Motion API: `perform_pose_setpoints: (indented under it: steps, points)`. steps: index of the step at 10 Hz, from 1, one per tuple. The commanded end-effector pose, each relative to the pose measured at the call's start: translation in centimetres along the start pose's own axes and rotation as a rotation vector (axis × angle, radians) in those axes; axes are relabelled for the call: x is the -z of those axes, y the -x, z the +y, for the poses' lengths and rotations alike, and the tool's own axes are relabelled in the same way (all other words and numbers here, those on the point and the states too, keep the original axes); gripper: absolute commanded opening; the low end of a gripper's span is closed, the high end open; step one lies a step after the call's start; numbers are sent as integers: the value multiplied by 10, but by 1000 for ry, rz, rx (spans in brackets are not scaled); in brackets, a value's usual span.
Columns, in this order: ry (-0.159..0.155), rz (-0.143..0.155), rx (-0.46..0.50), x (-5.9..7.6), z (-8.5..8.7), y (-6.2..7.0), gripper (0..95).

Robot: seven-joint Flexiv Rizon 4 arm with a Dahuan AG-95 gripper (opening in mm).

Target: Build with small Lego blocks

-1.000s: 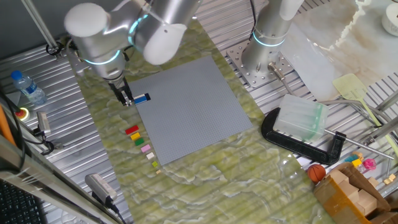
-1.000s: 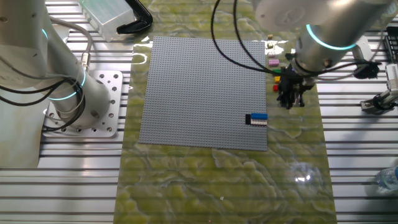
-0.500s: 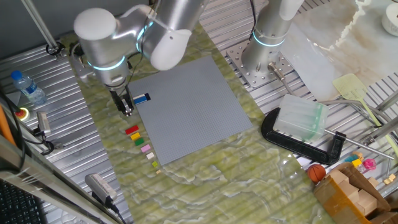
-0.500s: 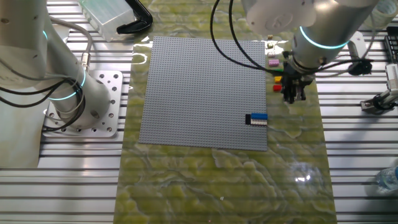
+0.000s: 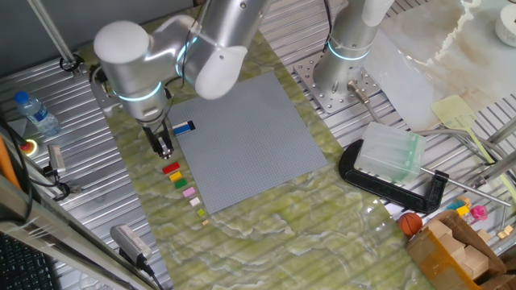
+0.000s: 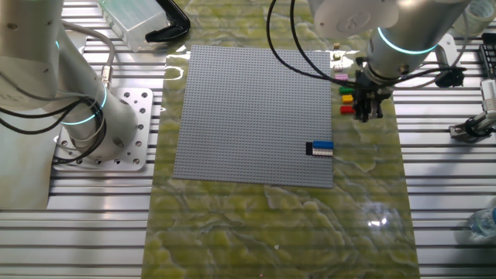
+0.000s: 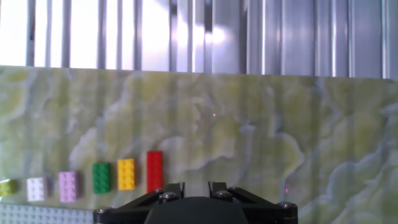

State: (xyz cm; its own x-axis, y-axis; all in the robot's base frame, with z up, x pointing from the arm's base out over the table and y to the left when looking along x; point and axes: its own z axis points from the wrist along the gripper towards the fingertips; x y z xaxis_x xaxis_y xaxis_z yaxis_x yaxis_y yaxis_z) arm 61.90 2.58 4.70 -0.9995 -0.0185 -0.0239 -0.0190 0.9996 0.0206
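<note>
A short stack of blue, black and white small Lego blocks (image 5: 184, 126) sits on the grey baseplate (image 5: 250, 137) near its edge; it also shows in the other fixed view (image 6: 320, 147). Loose blocks lie in a row on the green mat: red (image 7: 154, 171), yellow (image 7: 126, 173), green (image 7: 101, 177), pink (image 7: 68, 186), white (image 7: 37, 188) and tan (image 7: 7, 186). My gripper (image 5: 164, 150) hangs just above the red end of that row (image 5: 171, 169), slightly to its side. Its fingers (image 7: 175, 190) stand a little apart with nothing between them.
A second robot base (image 5: 339, 76) stands behind the baseplate. A black clamp with a clear plastic box (image 5: 387, 157) lies to the right. A water bottle (image 5: 36, 113) and tools lie on the metal slats at the left.
My gripper has moved away from the blue stack, along the baseplate's edge, to the red end of the loose row. The blocks have not moved.
</note>
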Motion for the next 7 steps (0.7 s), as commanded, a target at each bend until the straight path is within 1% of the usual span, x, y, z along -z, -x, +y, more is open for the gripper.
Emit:
perform_pose_setpoints:
  steps: [1, 2, 5, 6, 7]
  points:
    - [8, 2, 3, -2, 2, 0, 190]
    - [16, 2, -5, -4, 4, 0, 190]
    - [18, -2, -21, -10, 10, 0, 190]
    - [18, -1, -22, -12, 12, 1, 380]
    - [19, -1, -25, -13, 13, 2, 380]
